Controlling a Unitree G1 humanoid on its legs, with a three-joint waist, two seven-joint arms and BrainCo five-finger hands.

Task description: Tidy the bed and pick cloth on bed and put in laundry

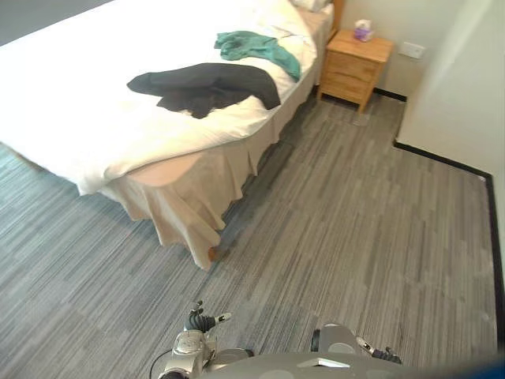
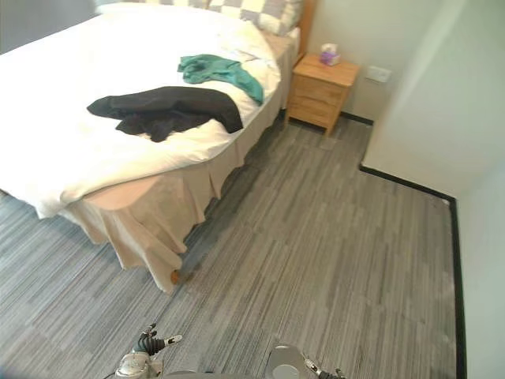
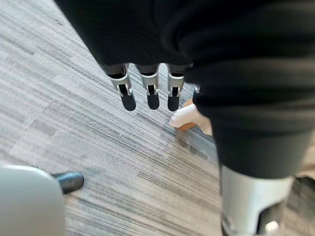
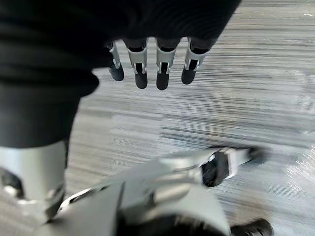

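Step in hand, as I judge it: the approach, nothing picked yet. Left hand (image 3: 152, 93) hangs low over the carpet (image 1: 355, 221), fingers straight and a little apart, holding nothing. Right hand (image 4: 162, 71) likewise, fingers straight in a row, empty. Black cloth (image 1: 213, 85) lies spread on the bed (image 1: 79, 95), on the white duvet near the side edge that faces me. Teal cloth (image 1: 256, 46) lies crumpled just beyond it, toward the head; whether the two touch I cannot tell. Both are well apart from either hand, ahead and to my left, with bare carpet between. Nightstand (image 1: 355, 67) stands beside the head of the bed. Next move calls for walking up to the bed's side until the black cloth is within reach, then raising a hand over it and closing fingers on a fold. Duvet hangs uneven at the near corner, skirt exposed; straightening likely wanted too
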